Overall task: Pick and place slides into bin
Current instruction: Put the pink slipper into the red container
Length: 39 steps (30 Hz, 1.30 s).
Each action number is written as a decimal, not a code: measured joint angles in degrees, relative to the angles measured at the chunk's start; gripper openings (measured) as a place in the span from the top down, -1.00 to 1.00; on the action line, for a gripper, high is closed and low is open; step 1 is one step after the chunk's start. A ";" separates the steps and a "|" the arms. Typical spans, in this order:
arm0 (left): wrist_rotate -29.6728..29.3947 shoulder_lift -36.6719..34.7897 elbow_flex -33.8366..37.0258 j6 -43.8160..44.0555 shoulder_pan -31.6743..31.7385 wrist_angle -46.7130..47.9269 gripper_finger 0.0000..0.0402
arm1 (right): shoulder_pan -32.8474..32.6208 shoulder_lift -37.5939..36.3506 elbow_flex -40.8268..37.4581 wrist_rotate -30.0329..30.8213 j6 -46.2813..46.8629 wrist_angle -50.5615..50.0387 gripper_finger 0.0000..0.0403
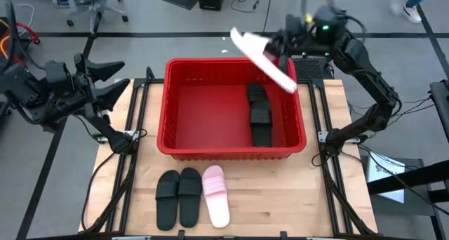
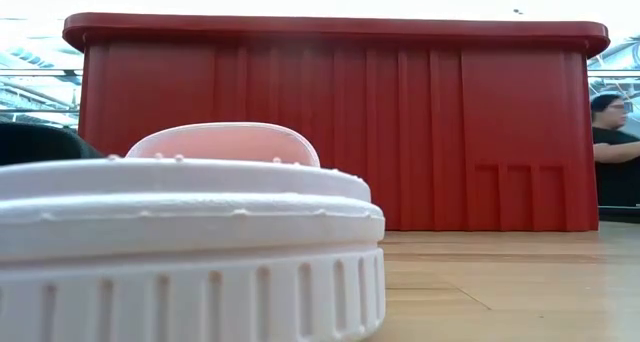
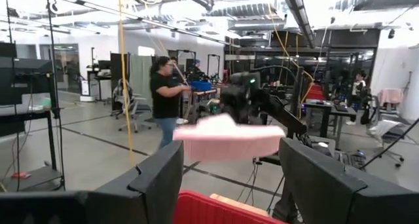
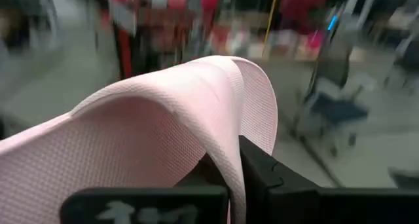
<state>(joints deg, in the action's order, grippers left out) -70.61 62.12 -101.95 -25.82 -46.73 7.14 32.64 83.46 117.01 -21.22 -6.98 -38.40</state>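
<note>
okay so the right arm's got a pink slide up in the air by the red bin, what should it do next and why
Probably lower the right hand a little farther over the bin's open floor, then let go. It holds the pink slide tilted above the far rim, partly outside it, so releasing now risks a miss. Black slides fill the right side; the left is free. The left hand waits open.

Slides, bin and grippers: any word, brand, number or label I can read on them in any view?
None legible.
White marks on the right gripper, which grips a pink slide: too blurred to read.
Red bin, the slides inside it and the three on the table: no text visible.
</note>
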 joint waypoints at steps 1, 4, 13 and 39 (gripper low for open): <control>0.00 0.14 0.00 0.00 0.13 0.04 -0.27 | 0.00 0.49 0.13 -0.02 -2.34 -4.19 0.99; 0.00 0.15 0.00 0.02 0.64 0.06 -0.27 | -0.27 2.78 0.13 9.50 -7.37 -18.24 0.99; -0.02 -0.35 0.00 -1.70 0.75 0.28 -0.27 | -4.38 12.25 -2.89 46.50 -8.01 -25.77 0.99; -0.02 -1.43 0.00 -3.61 0.75 0.34 -0.27 | -18.51 27.44 -5.28 58.85 -1.24 -14.48 0.98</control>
<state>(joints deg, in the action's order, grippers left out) -70.63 60.69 -101.95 -29.44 -45.98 7.49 14.13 110.89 111.73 37.63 -8.23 -52.88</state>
